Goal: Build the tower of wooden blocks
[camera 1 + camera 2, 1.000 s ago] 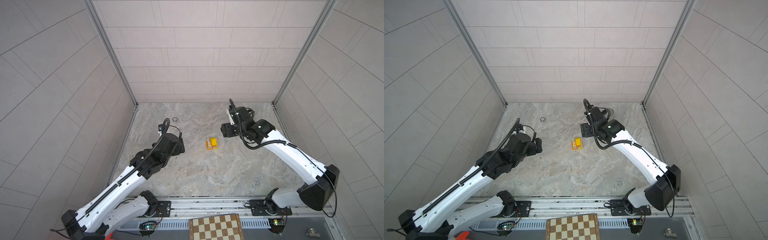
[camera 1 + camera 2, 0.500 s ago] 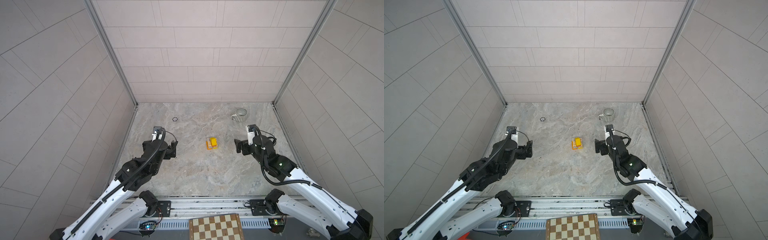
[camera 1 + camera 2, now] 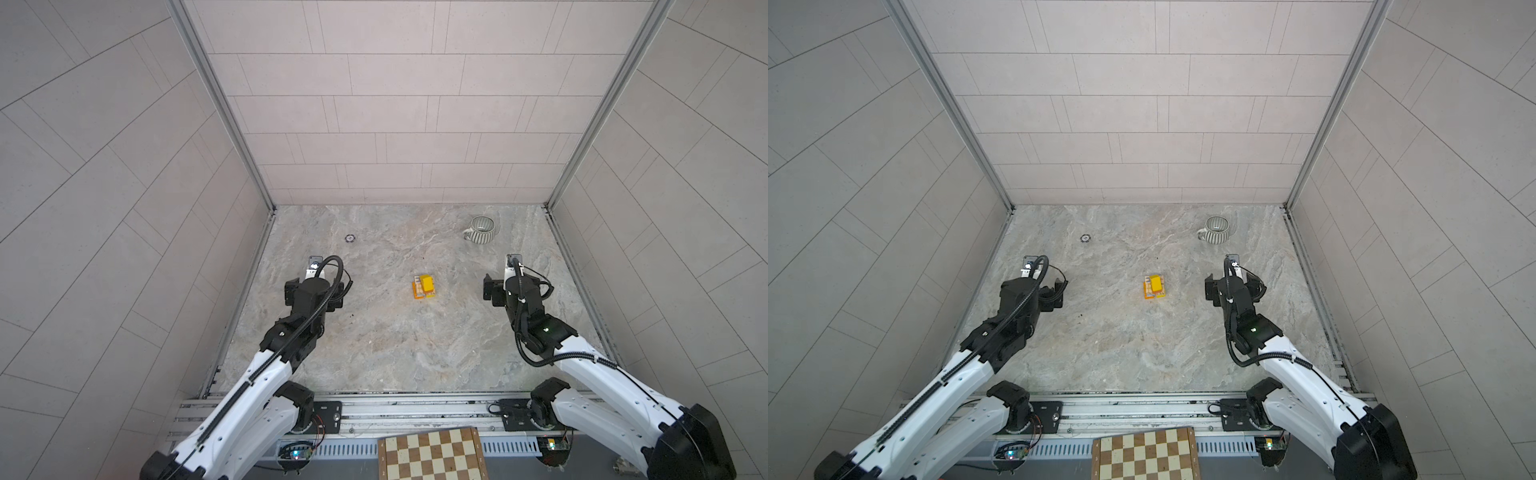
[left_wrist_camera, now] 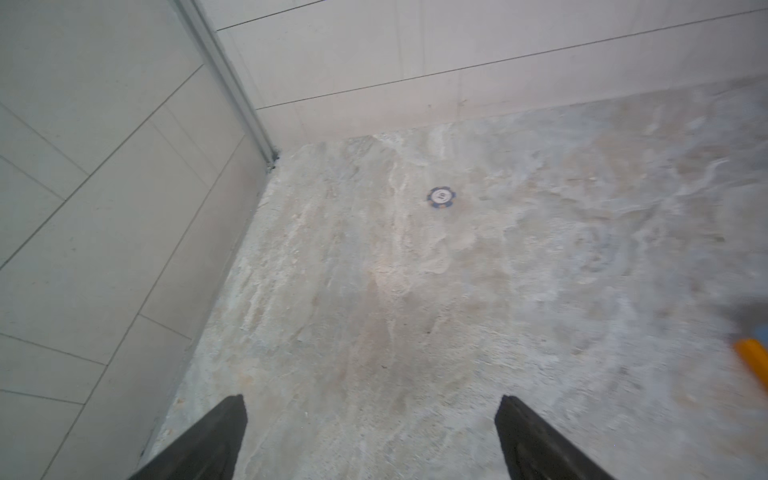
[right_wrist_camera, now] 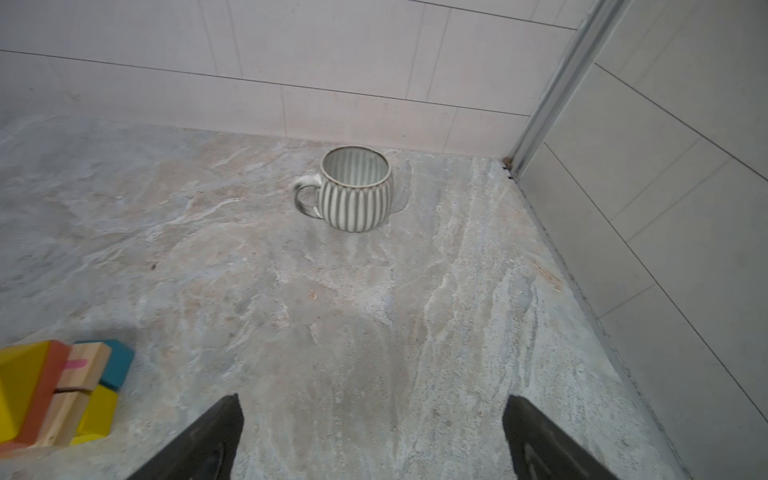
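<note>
We find the tower (image 3: pixel 424 286) standing, yellow block (image 3: pixel 427 283) topmost. Either side of it, both jaws gape empty. We judge building finished; next, stay clear of it.

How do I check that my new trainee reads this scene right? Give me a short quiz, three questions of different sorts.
1. True or false: the left gripper and the right gripper are both shut.
2. Which of these stands near the far right corner of the table? A: a bowl. B: a grey-striped mug. C: a bottle.
3. Fill in: the top piece of the tower is coloured ____.

Key: 1 false, both are open and empty. 2 B. 3 yellow.
</note>
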